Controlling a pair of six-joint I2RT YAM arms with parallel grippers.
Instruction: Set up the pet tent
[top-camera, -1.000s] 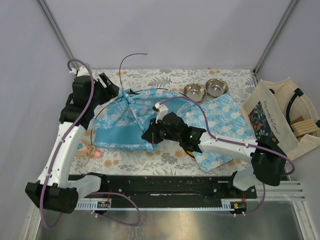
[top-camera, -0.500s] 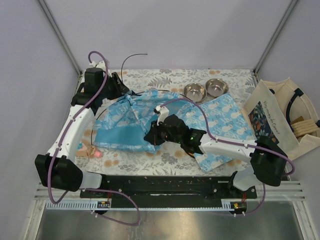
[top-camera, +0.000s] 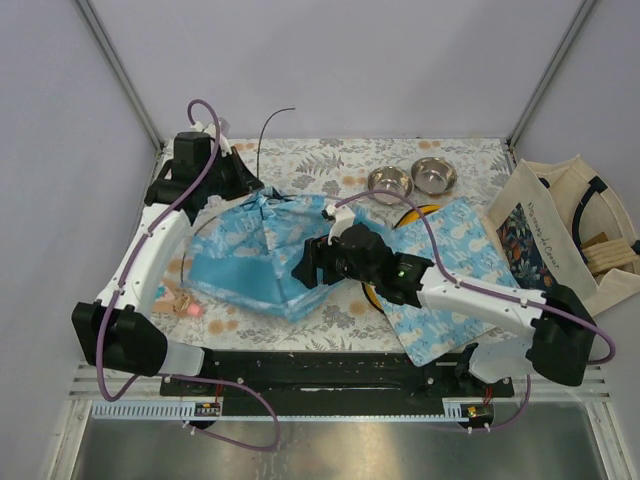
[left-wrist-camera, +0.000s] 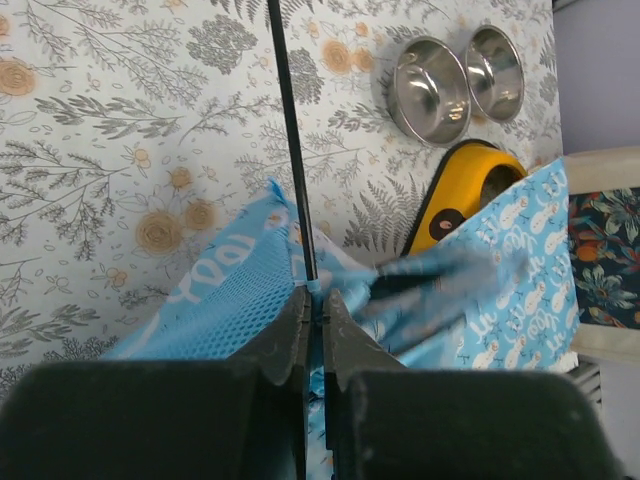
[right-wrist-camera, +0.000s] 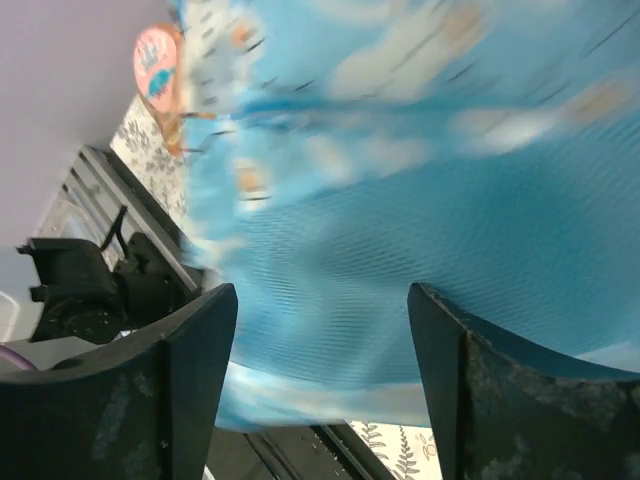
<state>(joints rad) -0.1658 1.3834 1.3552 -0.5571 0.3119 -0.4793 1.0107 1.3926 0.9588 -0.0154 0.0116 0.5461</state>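
Blue fabric is sprawling over the left-centre of the floral table. That's the pet tent, and it's slumped but partly propped up, not fully standing. The matching mat is sitting just to its right, with the right arm reaching across it.

We're reckoning we're mid pole-threading. The left gripper is hovering at the tent's far edge, jaws pinched tight on the thin black pole right where it's going into the fabric, and the free end is curving up and away. The right gripper is hanging over the tent's near-right corner with its fingers spread wide. Fabric is filling the gap in its wrist view, but it's blurry and nothing's clamped.

Next move, we're guessing: the right gripper should be closing on the fabric to brace it while the left is feeding the pole along without kinking it.
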